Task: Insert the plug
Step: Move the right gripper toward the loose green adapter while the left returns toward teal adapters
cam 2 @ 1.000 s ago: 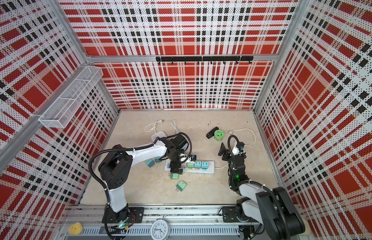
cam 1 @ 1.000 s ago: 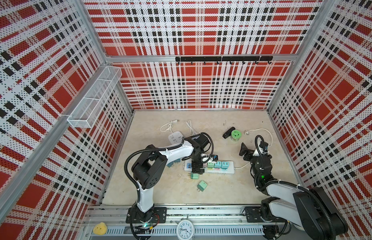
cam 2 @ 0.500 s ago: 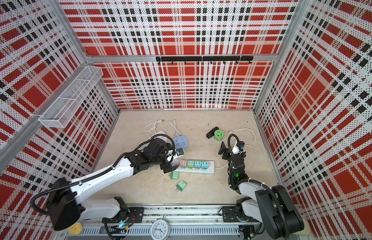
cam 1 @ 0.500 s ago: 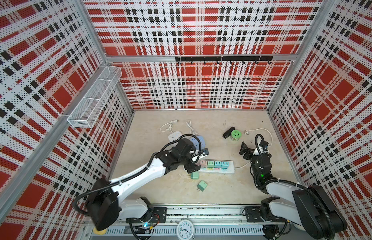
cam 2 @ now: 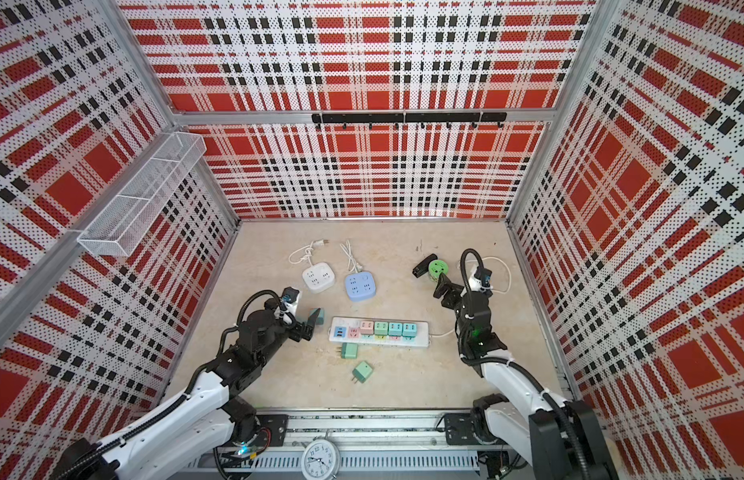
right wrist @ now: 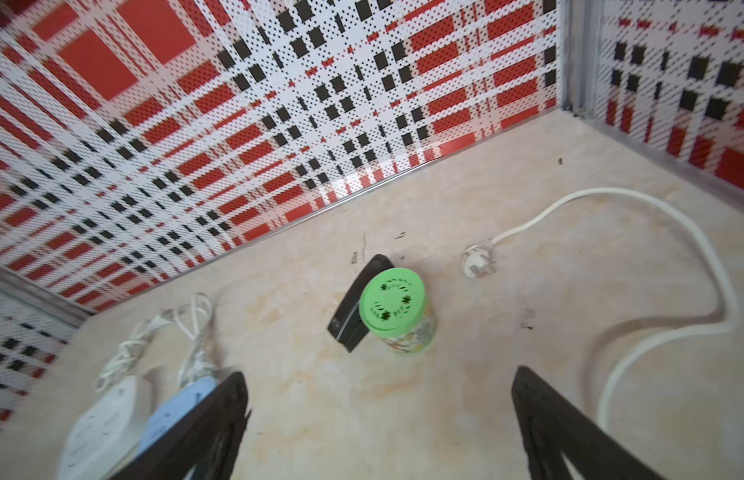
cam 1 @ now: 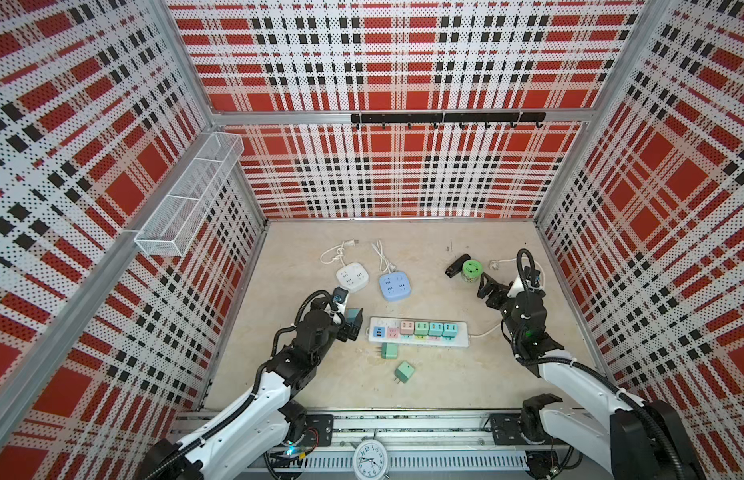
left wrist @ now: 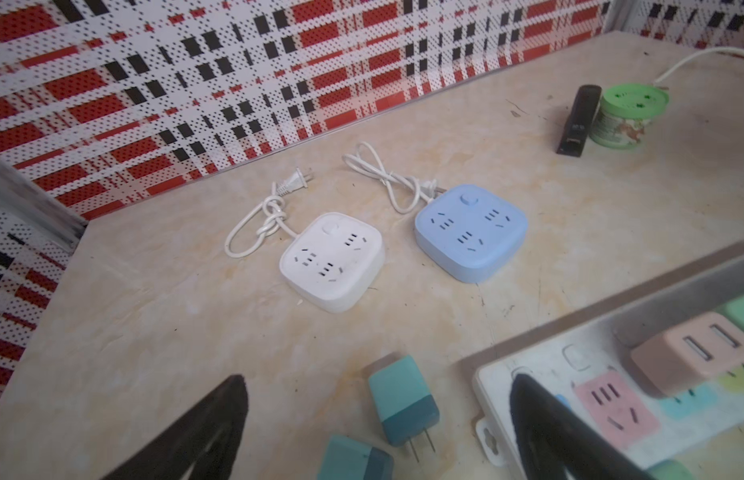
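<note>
A white power strip (cam 1: 420, 337) (cam 2: 378, 340) lies mid-table with several coloured adapters plugged in and a free pink socket (left wrist: 615, 407) near its left end. Two teal plugs (left wrist: 403, 399) (left wrist: 353, 459) lie loose on the table just off that end. My left gripper (cam 1: 350, 325) (cam 2: 310, 322) (left wrist: 378, 378) hangs open over them, gripping nothing. Two green plugs (cam 1: 389, 351) (cam 1: 404, 371) lie in front of the strip. My right gripper (cam 1: 491, 291) (cam 2: 444, 291) (right wrist: 378, 372) stands open and empty at the right, above bare table.
A white square socket block (cam 1: 352, 276) and a blue one (cam 1: 395, 286) lie behind the strip with coiled cords. A green-lidded jar (right wrist: 393, 305) and a black bar (right wrist: 353, 316) stand by the right gripper. The strip's white cable (right wrist: 652, 336) loops at the right wall.
My left arm has drawn back from over the strip's left part to just off its left end, gripper still open. The right arm has moved slightly toward the back.
</note>
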### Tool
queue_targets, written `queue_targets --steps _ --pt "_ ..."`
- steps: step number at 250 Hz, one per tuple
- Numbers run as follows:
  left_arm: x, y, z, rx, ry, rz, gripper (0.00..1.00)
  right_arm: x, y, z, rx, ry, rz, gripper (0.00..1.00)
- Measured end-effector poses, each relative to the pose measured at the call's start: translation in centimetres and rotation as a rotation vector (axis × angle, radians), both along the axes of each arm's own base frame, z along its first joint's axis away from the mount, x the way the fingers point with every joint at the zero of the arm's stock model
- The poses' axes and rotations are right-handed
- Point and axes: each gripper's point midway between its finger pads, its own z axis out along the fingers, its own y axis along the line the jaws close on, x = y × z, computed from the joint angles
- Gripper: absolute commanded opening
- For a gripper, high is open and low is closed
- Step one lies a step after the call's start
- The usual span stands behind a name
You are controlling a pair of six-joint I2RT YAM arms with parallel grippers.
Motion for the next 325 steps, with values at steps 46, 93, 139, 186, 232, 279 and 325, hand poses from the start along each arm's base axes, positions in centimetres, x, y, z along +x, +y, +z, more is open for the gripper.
queue_targets --steps 46,93,139,186,232,279,325 --pt "1.5 1.3 -0.2 -0.017 0.017 0.12 0.99 -2.6 6.3 -1.8 -0.003 0.162 0.166 0.99" --pt "3.3 3.0 0.0 -0.022 0.047 0.246 0.99 -5.8 10.1 -2.8 -0.049 0.27 0.275 0.96" --pt "4.0 4.3 -0.2 -0.045 0.067 0.307 0.99 -9.0 12.3 -4.2 -0.133 0.369 0.355 0.92" --pt "3.0 6.1 1.1 -0.101 0.021 0.363 0.99 -10.9 13.8 -5.9 -0.195 0.446 0.392 0.89" --pt "1.9 7.5 1.8 -0.148 -0.023 0.406 0.99 -12.8 16.3 -9.7 -0.287 0.552 0.443 0.88" --pt "2.3 7.4 0.3 -0.12 0.027 0.413 0.99 -14.1 18.4 -12.9 -0.4 0.653 0.466 0.87" --pt "3.5 6.6 -1.3 -0.079 0.102 0.401 0.99 -14.9 20.3 -13.0 -0.453 0.665 0.498 0.88"
